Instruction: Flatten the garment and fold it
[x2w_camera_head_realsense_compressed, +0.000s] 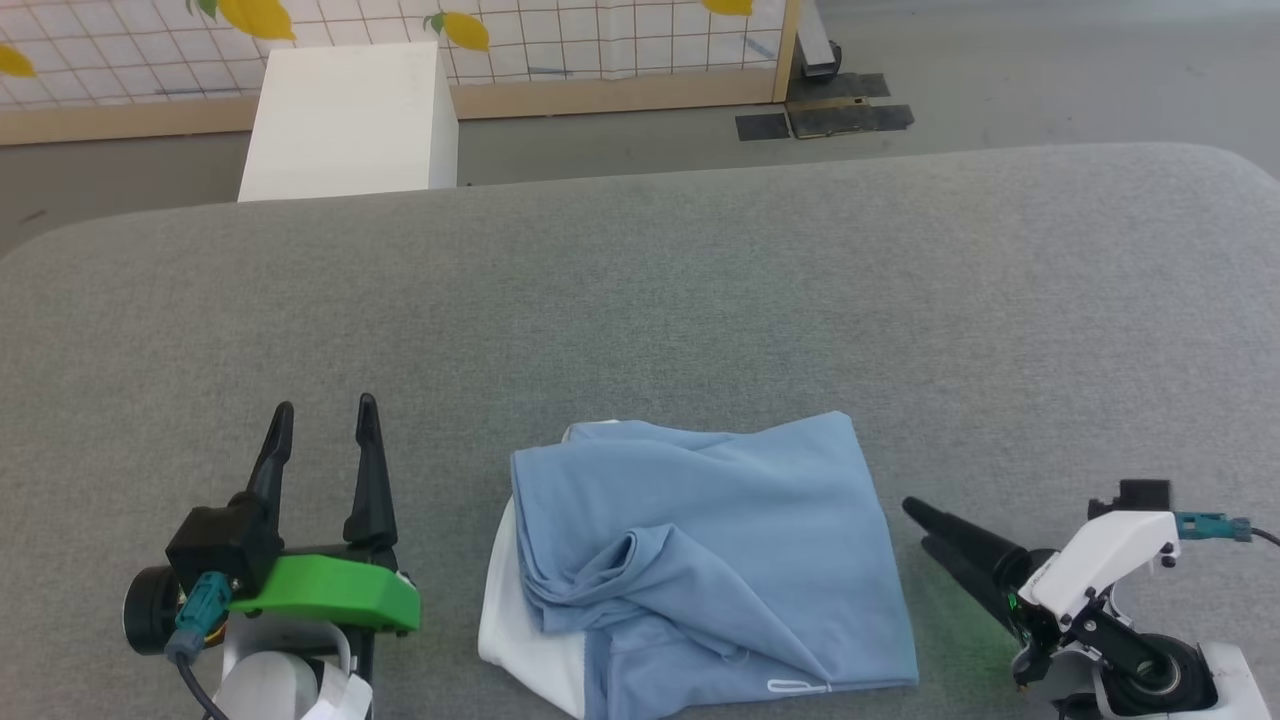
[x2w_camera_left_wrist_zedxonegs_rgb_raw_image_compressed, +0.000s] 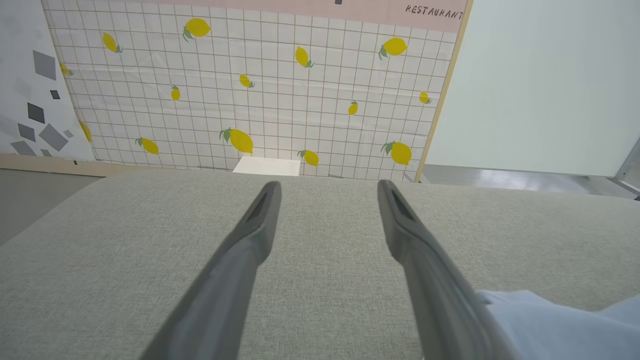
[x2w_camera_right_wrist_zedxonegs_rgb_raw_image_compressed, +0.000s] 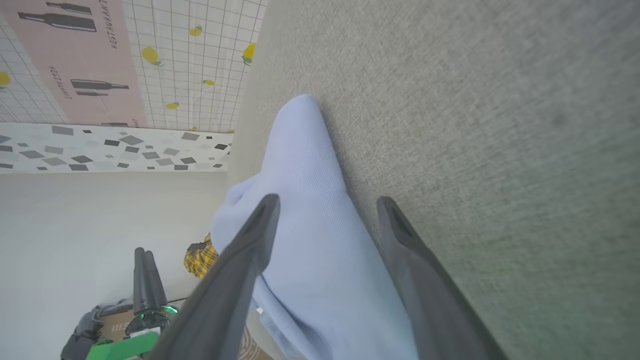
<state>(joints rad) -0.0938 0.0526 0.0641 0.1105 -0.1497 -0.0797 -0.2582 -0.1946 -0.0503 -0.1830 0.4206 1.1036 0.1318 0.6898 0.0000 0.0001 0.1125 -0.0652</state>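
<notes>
Crumpled, roughly folded light blue garment (x2w_camera_head_realsense_compressed: 720, 560) lies at near middle of grey tabletop (x2w_camera_head_realsense_compressed: 640, 300), white part showing on its left side. Just left of it the left claw (x2w_camera_head_realsense_compressed: 326, 408), fingers spread, empty, not touching. At its right edge the right claw (x2w_camera_head_realsense_compressed: 915, 520), fingers apart, gripping nothing. Farther back a white box (x2w_camera_head_realsense_compressed: 350, 120), then lemon-print panel (x2w_camera_head_realsense_compressed: 600, 40)

The word "RESTAURANT" stands in dark capitals on the pink band (x2w_camera_left_wrist_zedxonegs_rgb_raw_image_compressed: 380, 10) above the lemon-patterned wall panel (x2w_camera_left_wrist_zedxonegs_rgb_raw_image_compressed: 280, 100). It appears 2 times, turned sideways, on the pink bottle poster (x2w_camera_right_wrist_zedxonegs_rgb_raw_image_compressed: 75, 55). The white printed mark (x2w_camera_head_realsense_compressed: 798, 686) on the garment (x2w_camera_head_realsense_compressed: 720, 540) cannot be read as letters.
</notes>
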